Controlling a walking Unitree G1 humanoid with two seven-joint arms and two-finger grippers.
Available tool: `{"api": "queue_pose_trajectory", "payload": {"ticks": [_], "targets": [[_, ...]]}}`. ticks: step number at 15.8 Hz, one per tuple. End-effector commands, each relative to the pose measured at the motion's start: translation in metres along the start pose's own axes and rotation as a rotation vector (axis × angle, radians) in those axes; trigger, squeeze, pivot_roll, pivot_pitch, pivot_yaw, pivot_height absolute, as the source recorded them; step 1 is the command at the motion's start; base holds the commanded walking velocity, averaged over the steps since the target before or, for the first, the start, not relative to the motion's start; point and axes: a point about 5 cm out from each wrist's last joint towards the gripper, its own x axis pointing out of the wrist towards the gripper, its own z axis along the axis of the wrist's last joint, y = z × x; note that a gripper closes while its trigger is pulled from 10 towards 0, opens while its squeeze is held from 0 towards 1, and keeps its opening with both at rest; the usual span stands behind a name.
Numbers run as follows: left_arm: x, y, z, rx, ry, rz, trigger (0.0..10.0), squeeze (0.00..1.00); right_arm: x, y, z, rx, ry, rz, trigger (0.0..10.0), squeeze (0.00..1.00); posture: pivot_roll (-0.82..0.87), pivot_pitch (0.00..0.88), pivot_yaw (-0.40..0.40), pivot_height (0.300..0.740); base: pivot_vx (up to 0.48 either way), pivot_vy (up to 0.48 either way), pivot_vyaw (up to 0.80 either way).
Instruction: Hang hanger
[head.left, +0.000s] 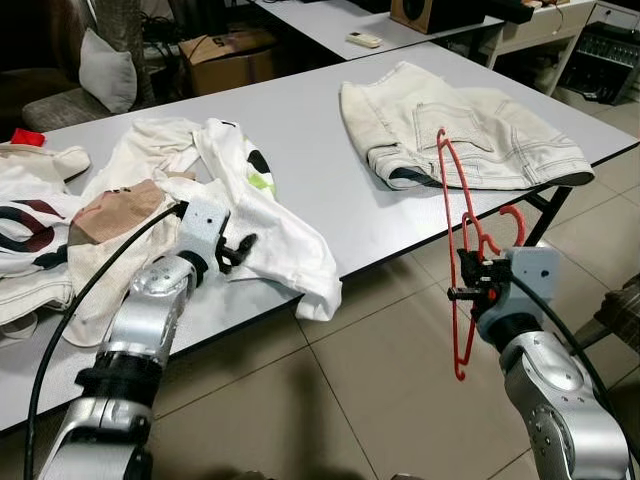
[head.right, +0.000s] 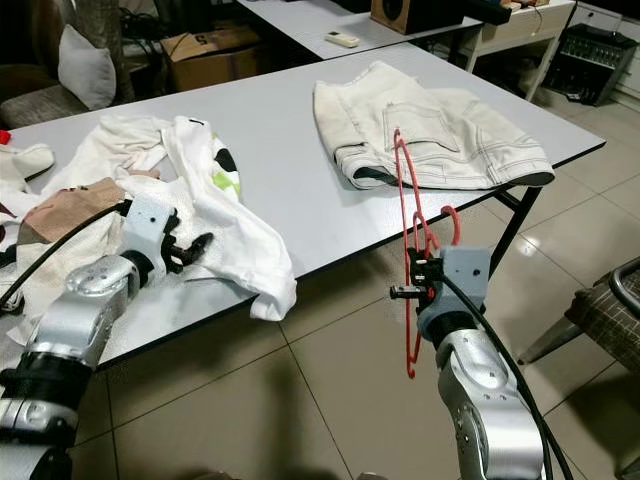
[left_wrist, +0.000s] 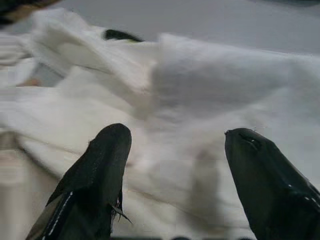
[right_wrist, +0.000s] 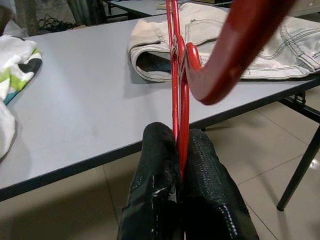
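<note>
A red plastic hanger (head.left: 458, 262) hangs upright in front of the grey table's (head.left: 300, 150) near edge, its hook (head.left: 514, 222) curving toward the arm. My right gripper (head.left: 462, 293) is shut on the hanger's thin bars, seen up close between the black fingers (right_wrist: 160, 175). A white shirt (head.left: 255, 215) with green and black print lies crumpled on the table's left part, one corner drooping over the edge. My left gripper (head.left: 240, 250) stands open just above that shirt, its fingertips (left_wrist: 107, 150) spread over the white cloth (left_wrist: 200, 100).
Folded cream jeans (head.left: 460, 125) lie on the table's right part. More clothes (head.left: 40, 215) are piled at the far left. A second table (head.left: 350, 20) with a remote stands behind, beside a cardboard box (head.left: 225, 55). The floor (head.left: 380, 350) in front is tiled.
</note>
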Motion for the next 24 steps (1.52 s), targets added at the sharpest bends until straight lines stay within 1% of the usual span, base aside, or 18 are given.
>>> {"api": "queue_pose_trajectory", "payload": {"ticks": [1,3,4,5,6,7,8,9,10,12,19,21,24], "targets": [[0.002,0.005,-0.001,0.060,0.015,0.036,10.0,0.00,0.000,0.000,0.001,-0.012,-0.005,0.004,10.0,0.00,-0.15,0.000,0.049,0.740,0.000,0.000,0.00],[0.008,-0.003,-0.005,0.081,0.025,-0.013,10.0,0.00,0.000,0.001,0.001,-0.019,-0.003,0.009,10.0,0.00,-0.15,0.000,0.045,0.740,0.000,0.000,0.00],[0.011,-0.006,-0.009,0.100,0.035,-0.035,9.7,0.00,0.000,0.002,0.001,-0.022,-0.003,0.013,10.0,0.00,-0.15,0.000,0.045,0.740,0.000,0.000,0.00],[0.013,-0.005,-0.013,0.113,0.045,-0.028,4.7,0.00,0.000,0.002,0.001,-0.027,-0.004,0.017,10.0,0.00,-0.16,0.000,0.047,0.740,0.000,0.000,0.00],[0.015,-0.005,-0.016,0.125,0.059,-0.022,3.6,0.00,0.000,0.002,0.001,-0.032,-0.006,0.019,10.0,0.00,-0.16,0.000,0.047,0.740,0.000,0.000,0.00],[0.016,-0.005,-0.020,0.139,0.083,-0.031,2.1,0.00,-0.001,0.002,0.001,-0.034,-0.006,0.018,10.0,0.00,-0.17,0.000,0.048,0.740,0.000,0.000,0.00],[0.017,-0.006,-0.022,0.144,0.091,-0.034,2.1,0.00,-0.001,0.002,0.001,-0.034,-0.007,0.018,10.0,0.00,-0.17,0.000,0.048,0.740,0.000,0.000,0.00],[0.017,-0.007,-0.025,0.164,0.107,-0.047,1.7,0.00,-0.001,0.002,0.001,-0.035,-0.006,0.017,10.0,0.00,-0.17,0.000,0.049,0.740,0.000,0.000,0.00],[0.017,-0.007,-0.030,0.176,0.136,-0.048,0.0,0.00,-0.002,0.002,0.001,-0.037,-0.005,0.016,10.0,0.00,-0.17,0.000,0.050,0.740,0.000,0.000,0.00],[0.019,-0.006,-0.033,0.174,0.150,-0.039,0.0,0.00,-0.003,0.001,0.001,-0.039,-0.004,0.016,10.0,0.00,-0.18,0.000,0.049,0.740,0.000,0.000,0.00],[0.020,0.001,-0.031,0.158,0.124,-0.002,0.0,0.00,-0.001,0.002,0.001,-0.044,-0.001,0.021,10.0,0.00,-0.17,0.000,0.039,0.740,0.000,0.000,0.00],[0.019,0.005,-0.029,0.143,0.107,0.015,0.0,0.00,-0.001,0.003,0.000,-0.044,0.001,0.024,10.0,0.00,-0.16,0.000,0.035,0.740,0.000,0.000,0.00],[0.020,0.010,-0.023,0.087,0.074,0.036,0.0,0.00,0.000,0.003,0.000,-0.043,0.004,0.023,10.0,0.00,-0.16,0.000,0.035,0.740,0.000,0.000,0.00]]}}
